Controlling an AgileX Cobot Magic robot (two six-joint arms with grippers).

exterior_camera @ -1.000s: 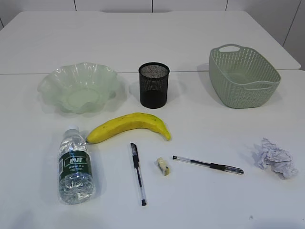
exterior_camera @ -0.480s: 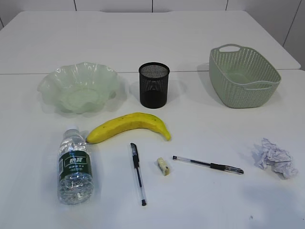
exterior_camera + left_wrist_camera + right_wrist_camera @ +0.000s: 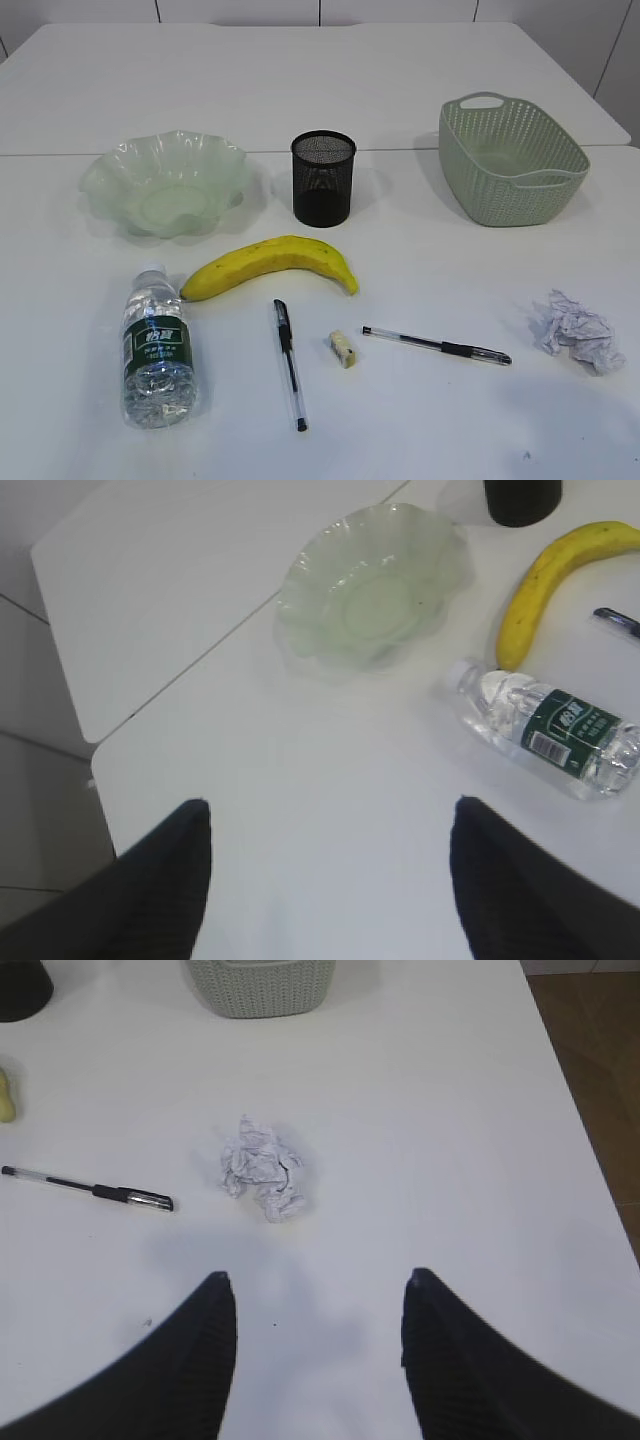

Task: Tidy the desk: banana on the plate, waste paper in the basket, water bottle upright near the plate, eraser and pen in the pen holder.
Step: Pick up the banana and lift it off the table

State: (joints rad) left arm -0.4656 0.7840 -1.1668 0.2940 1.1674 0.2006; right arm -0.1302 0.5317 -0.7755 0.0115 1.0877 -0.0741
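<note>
A yellow banana [image 3: 272, 262] lies in front of the pale green glass plate [image 3: 165, 182]. A water bottle [image 3: 157, 349] lies on its side at the front left. Two pens [image 3: 288, 361] [image 3: 437, 345] and a small eraser [image 3: 342, 348] lie at the front middle. Crumpled waste paper [image 3: 577, 331] lies at the front right. The black mesh pen holder [image 3: 323, 178] and green basket [image 3: 510, 158] stand behind. My left gripper [image 3: 330, 805] is open above bare table, short of the bottle [image 3: 550, 726]. My right gripper [image 3: 318, 1278] is open just short of the paper [image 3: 262, 1168]. Neither gripper shows in the exterior view.
The table is white with a seam [image 3: 420, 149] running across behind the plate and basket. Its right edge [image 3: 575, 1120] with brown floor beyond shows in the right wrist view. The left wrist view shows the table's left corner [image 3: 95, 770].
The bottle has stayed where it was on the table. Everything else has stayed put.
</note>
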